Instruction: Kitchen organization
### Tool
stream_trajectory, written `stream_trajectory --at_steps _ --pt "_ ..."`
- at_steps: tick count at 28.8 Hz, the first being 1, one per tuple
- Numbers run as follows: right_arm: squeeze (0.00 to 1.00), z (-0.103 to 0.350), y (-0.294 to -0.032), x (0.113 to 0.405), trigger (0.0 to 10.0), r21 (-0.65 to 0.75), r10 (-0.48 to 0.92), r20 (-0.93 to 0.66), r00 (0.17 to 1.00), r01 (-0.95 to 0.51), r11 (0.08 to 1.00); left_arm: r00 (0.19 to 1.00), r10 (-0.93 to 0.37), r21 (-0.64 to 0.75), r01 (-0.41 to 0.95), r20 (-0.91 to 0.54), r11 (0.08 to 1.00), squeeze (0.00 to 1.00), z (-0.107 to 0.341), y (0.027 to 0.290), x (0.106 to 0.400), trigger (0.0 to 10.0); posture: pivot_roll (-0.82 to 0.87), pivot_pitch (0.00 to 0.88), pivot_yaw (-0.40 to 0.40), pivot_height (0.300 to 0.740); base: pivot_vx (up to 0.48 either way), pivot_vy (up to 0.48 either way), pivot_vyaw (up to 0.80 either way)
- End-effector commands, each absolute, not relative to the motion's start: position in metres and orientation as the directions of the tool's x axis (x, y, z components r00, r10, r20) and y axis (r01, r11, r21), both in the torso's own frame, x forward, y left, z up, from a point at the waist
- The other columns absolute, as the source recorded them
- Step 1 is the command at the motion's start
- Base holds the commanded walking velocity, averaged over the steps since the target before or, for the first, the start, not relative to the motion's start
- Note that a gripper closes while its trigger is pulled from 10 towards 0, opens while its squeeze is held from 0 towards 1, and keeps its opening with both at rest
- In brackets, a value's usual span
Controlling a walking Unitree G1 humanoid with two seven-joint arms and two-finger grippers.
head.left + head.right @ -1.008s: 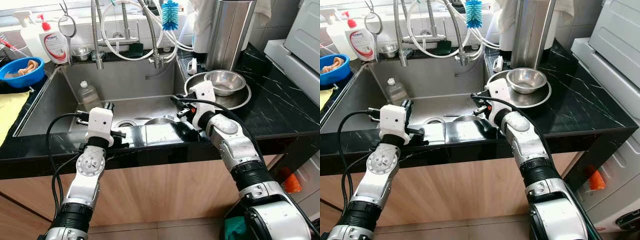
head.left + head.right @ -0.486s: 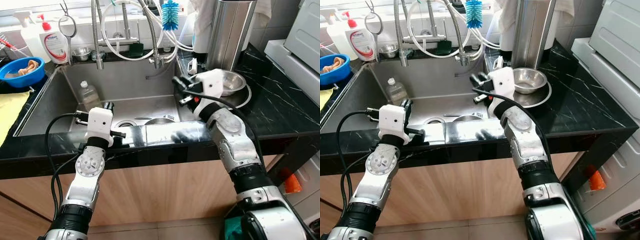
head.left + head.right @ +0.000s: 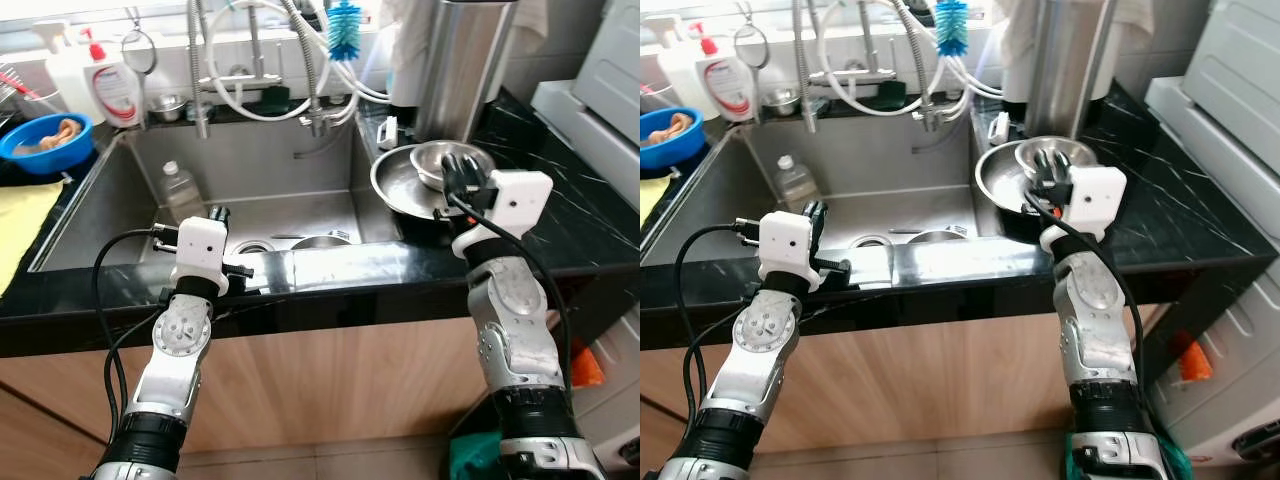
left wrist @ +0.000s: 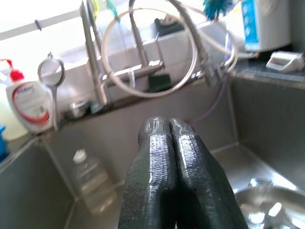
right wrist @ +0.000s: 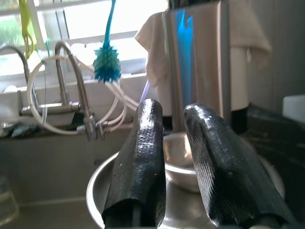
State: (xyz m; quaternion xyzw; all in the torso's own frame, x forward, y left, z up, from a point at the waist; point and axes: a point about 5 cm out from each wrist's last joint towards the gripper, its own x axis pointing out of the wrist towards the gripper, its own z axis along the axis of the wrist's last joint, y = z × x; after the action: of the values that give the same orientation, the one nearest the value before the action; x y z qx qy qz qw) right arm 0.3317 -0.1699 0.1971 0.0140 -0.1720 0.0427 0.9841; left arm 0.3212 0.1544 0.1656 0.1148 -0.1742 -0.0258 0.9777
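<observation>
A small steel bowl (image 3: 452, 157) sits inside a wide steel pan (image 3: 397, 184) on the black counter to the right of the sink (image 3: 110, 205). My right gripper (image 3: 457, 172) hovers just over the near side of that bowl. In the right wrist view its fingers (image 5: 143, 143) stand slightly apart, open, with nothing between them and the bowl (image 5: 178, 162) beyond. My left gripper (image 3: 217, 213) rests at the sink's front edge, shut and empty, its fingers (image 4: 157, 162) pressed together. Inside the sink lie a clear plastic bottle (image 3: 178, 192) and another steel bowl (image 3: 320, 241).
Taps and looped hoses (image 3: 255, 70) rise behind the sink, with a blue brush (image 3: 344, 27) hanging there. A tall steel cylinder (image 3: 458, 65) stands behind the pan. On the left are a soap bottle (image 3: 114, 88), a blue bowl (image 3: 42, 141) and a yellow cloth (image 3: 18, 218).
My right arm has swung up out of the sink's front right corner and rightward, over the counter to the steel bowl. The left arm has stayed put.
</observation>
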Motion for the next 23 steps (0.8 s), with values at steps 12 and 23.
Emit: stream_trajectory --at_steps 12,23 --pt "0.00 0.212 -0.149 0.332 10.0 0.046 0.084 0.394 0.915 -0.111 0.993 0.939 -0.072 0.230 -0.008 0.337 0.973 0.00 0.169 0.159 0.323 10.0 -0.22 0.000 0.033 0.731 0.000 0.000 -0.19" --pt "0.00 0.209 -0.132 0.331 10.0 0.072 0.125 0.385 0.915 -0.165 0.984 0.939 -0.080 0.239 -0.002 0.335 0.971 0.00 0.169 0.157 0.324 10.0 -0.21 0.000 0.038 0.731 0.000 0.000 0.00"
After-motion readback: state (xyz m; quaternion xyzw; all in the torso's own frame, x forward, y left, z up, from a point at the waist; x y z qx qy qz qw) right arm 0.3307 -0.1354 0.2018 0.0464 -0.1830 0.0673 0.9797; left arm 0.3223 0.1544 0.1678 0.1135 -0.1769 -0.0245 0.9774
